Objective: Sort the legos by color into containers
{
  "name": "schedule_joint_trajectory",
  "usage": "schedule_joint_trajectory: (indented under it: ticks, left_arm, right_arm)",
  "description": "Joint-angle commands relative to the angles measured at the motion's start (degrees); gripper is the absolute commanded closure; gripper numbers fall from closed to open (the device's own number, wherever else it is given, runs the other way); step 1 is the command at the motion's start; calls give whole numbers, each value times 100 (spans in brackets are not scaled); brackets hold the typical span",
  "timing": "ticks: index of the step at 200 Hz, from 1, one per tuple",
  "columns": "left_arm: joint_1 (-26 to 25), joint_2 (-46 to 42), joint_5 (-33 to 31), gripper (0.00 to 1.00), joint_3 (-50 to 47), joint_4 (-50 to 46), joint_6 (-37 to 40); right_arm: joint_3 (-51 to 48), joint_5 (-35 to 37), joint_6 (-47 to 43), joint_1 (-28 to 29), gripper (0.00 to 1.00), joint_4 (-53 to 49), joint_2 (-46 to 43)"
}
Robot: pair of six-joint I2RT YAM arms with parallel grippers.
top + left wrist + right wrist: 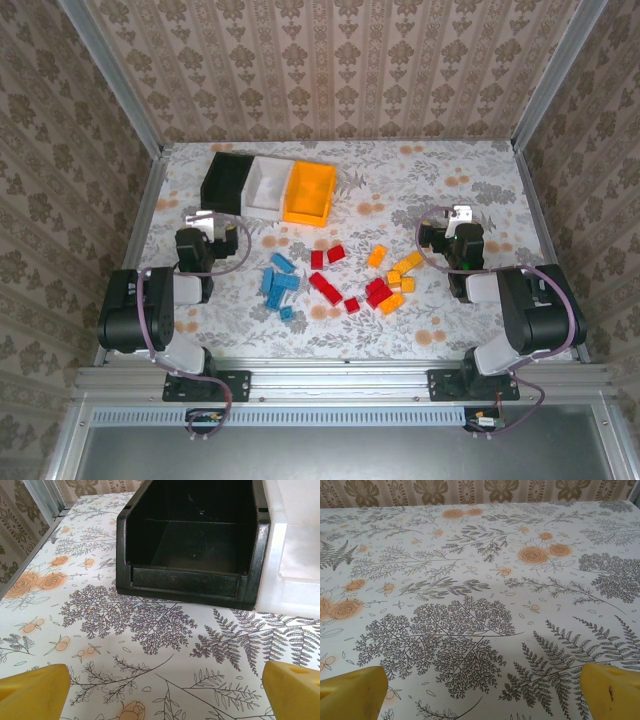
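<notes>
Our left hand (203,214) hovers over the flowered surface (400,170) just in front of the black bin (222,182), while our right hand (458,214) sits well off to the right. From above we see the black bin, white bin (268,188) and orange bin (308,192) joined in a row at the back; blue legos (280,284), red legos (340,285) and orange legos (400,275) lie scattered between the arms. At the left wrist, the hand (162,692) is spread wide, fingers (32,687) gripping nothing, facing the black bin (190,582) with the white bin (295,555) touching it. At the right wrist, the hand (480,692) is likewise wide apart with nothing between its fingers (612,690), over bare surface (470,580).
</notes>
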Motion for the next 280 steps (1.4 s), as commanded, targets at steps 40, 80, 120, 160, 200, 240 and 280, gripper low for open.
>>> schedule_joint_trajectory:
  ticks: [40,80,120,160,200,240,280]
  left_arm:
    - [-23,-43,-19,0,111,43,132]
    - [-23,-86,-43,0,149,-3,145]
    - [-59,-989,-846,0,979,-2150,-152]
    - [-49,-2081,-1338,0,1628,-4128,-1541]
    - [-139,-2686,-437,0,2256,-5701,-2472]
    - [-370,-2473,385,0,2715,-6854,-2353]
    - [-402,-1203,1095,0,3568,-7296,-1826]
  right_arm:
    - [124,-75,-57,-18,0,-6,2]
    - [99,-27,-53,-18,0,33,-24]
    - [653,602,157,7,0,-1603,-764]
    - [1747,426,1251,-35,0,-4132,-1768]
    - [2913,-827,1856,15,0,-6318,-1698]
    - [3504,-1338,2385,442,1,-7950,-1307]
    - [3229,-917,2519,1327,0,-8131,-1309]
